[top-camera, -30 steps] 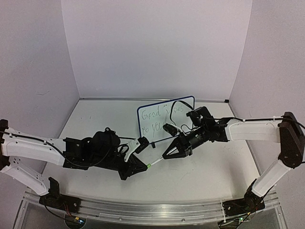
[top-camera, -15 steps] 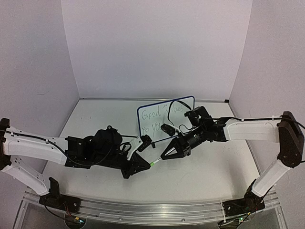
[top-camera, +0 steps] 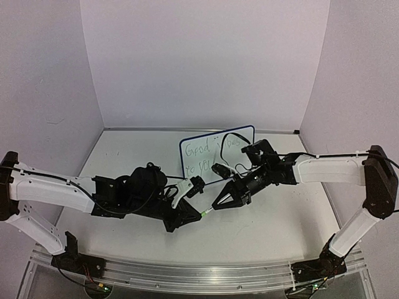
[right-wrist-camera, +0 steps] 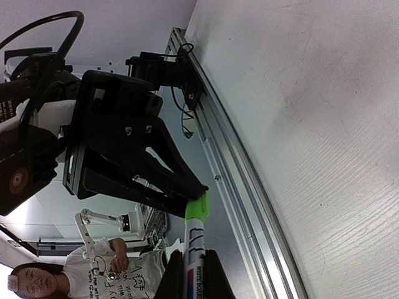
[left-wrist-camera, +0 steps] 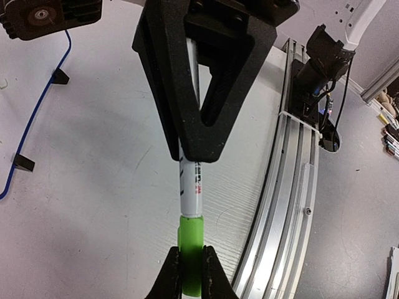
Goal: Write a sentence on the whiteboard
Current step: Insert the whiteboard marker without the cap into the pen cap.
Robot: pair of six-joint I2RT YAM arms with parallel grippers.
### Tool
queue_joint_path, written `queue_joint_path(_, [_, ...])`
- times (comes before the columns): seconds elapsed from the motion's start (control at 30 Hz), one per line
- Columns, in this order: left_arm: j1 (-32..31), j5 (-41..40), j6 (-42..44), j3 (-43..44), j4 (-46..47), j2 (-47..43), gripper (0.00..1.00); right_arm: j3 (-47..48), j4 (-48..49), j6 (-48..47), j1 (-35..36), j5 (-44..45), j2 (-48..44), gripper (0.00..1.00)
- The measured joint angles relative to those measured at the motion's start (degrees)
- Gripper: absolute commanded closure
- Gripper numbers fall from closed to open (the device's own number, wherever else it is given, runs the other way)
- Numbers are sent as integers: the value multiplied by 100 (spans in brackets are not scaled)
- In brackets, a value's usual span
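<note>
The whiteboard [top-camera: 216,154] stands upright at the table's middle back, with the green sentence [top-camera: 204,151] on it in two lines. In front of it my two grippers meet tip to tip on a white marker [top-camera: 208,210]. My left gripper [top-camera: 198,215] is shut on the marker's green cap [left-wrist-camera: 191,252]. My right gripper [top-camera: 217,205] is shut on the white barrel [right-wrist-camera: 194,249], with the cap [right-wrist-camera: 197,207] pointing at the left fingers. The marker hangs above the table. In the left wrist view the board's blue rim [left-wrist-camera: 38,115] and a black foot [left-wrist-camera: 60,76] show at the left.
Purple walls close the table at the back and both sides. An aluminium rail [top-camera: 199,274] runs along the near edge, between the arm bases. A black cable [top-camera: 234,140] loops in front of the whiteboard's right part. A person shows beyond the rail in the right wrist view [right-wrist-camera: 37,283].
My left arm has moved right and a little away from the near edge. The marker and the right gripper have shifted slightly with it. Both stay shut.
</note>
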Motion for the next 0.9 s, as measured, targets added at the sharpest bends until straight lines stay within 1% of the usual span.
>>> queue_joint_path(0.9, [31, 526, -63, 226, -44, 113, 100, 0, -378, -95, -13, -202, -207, 100])
